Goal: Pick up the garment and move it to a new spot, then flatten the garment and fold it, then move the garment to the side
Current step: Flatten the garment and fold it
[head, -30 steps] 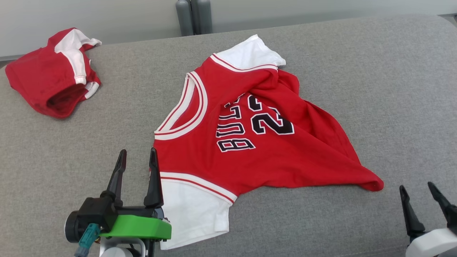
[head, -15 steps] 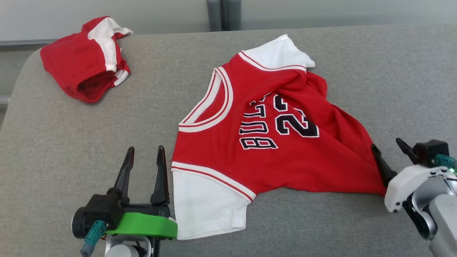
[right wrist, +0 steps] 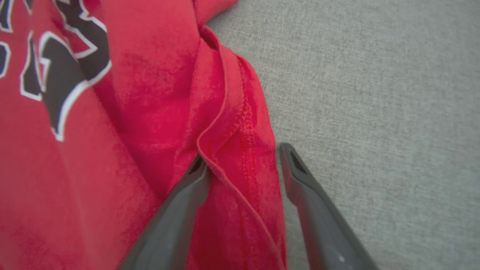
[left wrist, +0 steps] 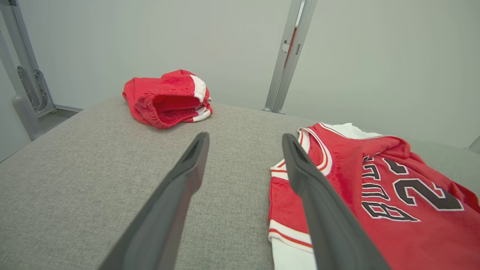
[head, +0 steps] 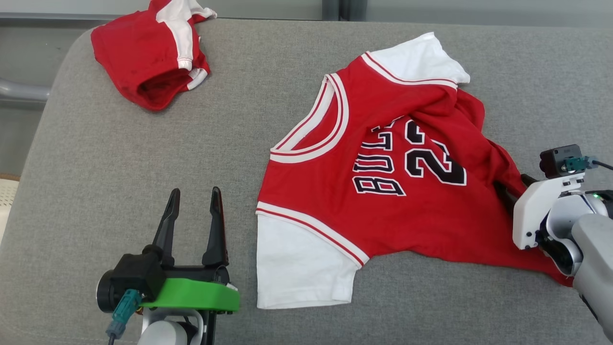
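Head view: the red jersey point(head: 383, 191) is seen spread front-up and rumpled on the grey padded surface point(head: 119, 167), right of centre, with its neckline turned toward 10 o'clock and its hem toward 4 o'clock. One white sleeve point(head: 297, 258) is laid flat at 6 o'clock of the jersey and the other white sleeve point(head: 421, 57) at 12 o'clock. Black lettering and the number 23 point(head: 433, 160) are shown across the chest, and the cloth is bunched into folds on the 3 o'clock side. There the right gripper point(head: 515, 189) is set against the jersey's edge. In the right wrist view its fingers point(right wrist: 176, 210) are held moderately apart astride a raised, stitched ridge of the red cloth point(right wrist: 150, 112): one fingertip is on the fabric, the other just beside the edge over bare grey surface, and the ridge is not pinched. The left gripper point(head: 195, 201) is held at 7 o'clock, just beside the near sleeve and apart from it, fingers spread and empty. In the left wrist view the left fingers point(left wrist: 168, 210) are seen parted over grey surface, the jersey point(left wrist: 375, 210) at 4 o'clock. A crumpled pair of red shorts point(head: 153, 57) with white trim is found at 10 o'clock, well apart from the jersey.
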Controlling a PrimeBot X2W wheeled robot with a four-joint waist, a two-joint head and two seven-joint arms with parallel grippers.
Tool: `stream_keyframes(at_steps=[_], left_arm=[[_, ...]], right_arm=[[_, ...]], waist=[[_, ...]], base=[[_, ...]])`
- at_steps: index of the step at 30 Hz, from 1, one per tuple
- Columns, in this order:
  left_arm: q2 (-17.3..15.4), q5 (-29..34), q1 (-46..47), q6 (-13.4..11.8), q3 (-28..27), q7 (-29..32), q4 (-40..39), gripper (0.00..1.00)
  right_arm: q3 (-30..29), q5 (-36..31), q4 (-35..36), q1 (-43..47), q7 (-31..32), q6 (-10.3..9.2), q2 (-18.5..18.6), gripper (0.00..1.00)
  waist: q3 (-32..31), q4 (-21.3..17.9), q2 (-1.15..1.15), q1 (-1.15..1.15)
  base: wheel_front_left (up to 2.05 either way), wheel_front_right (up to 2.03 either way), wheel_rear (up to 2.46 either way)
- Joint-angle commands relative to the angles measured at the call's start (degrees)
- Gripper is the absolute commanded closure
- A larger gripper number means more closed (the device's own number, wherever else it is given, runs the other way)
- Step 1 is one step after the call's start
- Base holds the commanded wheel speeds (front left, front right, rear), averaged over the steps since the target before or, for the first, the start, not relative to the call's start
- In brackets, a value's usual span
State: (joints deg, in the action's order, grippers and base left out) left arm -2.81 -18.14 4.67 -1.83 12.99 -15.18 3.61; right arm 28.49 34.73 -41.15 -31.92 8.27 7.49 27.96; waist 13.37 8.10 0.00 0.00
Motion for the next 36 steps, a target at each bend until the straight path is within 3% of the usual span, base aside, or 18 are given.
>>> stream_keyframes(at_steps=[1,8,19,21,22,29,36], left_arm=[[-0.16,-0.35,0.82,-0.28,-0.11,0.06,-0.22,0.00],[-0.15,-0.34,1.20,-0.27,-0.27,0.06,-0.41,0.00],[-0.15,0.18,1.91,0.07,-0.14,0.06,-0.05,0.00],[-0.15,0.17,1.99,-0.11,-0.22,0.06,-0.08,0.00],[-0.16,0.15,1.99,-0.22,-0.29,0.06,-0.08,0.00],[-0.15,0.57,1.91,-0.05,-0.69,0.06,-0.36,0.00],[-0.16,1.09,1.29,0.16,-1.22,0.06,-1.51,0.00]], right_arm=[[1.41,0.64,-1.64,0.06,1.09,-0.01,-0.12,1.00],[2.03,-1.40,-5.02,-7.09,-4.35,-0.05,2.80,1.00],[1.61,-9.32,-15.57,-17.14,-11.70,-0.05,1.68,1.00],[0.84,-10.39,-18.15,-18.29,-12.80,-0.05,0.86,0.51],[0.54,-11.00,-19.49,-18.62,-13.39,-0.04,0.36,0.00],[-0.77,-11.00,-23.14,-18.65,-18.24,-0.04,-1.91,0.00],[-4.51,-6.38,-14.58,-13.37,-23.32,-0.04,-1.05,0.00]], waist=[[0.38,0.35,0.00,0.00],[1.02,0.16,0.00,0.00],[2.10,0.85,0.00,0.00],[2.15,0.86,0.00,0.00],[2.13,0.82,0.00,0.00],[1.07,-0.89,0.00,0.00],[0.52,-3.27,0.00,0.00]], base=[[0.00,0.00,0.00],[0.00,0.00,0.00],[0.00,0.00,0.00],[0.00,0.00,0.00],[0.00,0.00,0.00],[0.00,0.00,0.00],[0.00,0.00,0.00]])
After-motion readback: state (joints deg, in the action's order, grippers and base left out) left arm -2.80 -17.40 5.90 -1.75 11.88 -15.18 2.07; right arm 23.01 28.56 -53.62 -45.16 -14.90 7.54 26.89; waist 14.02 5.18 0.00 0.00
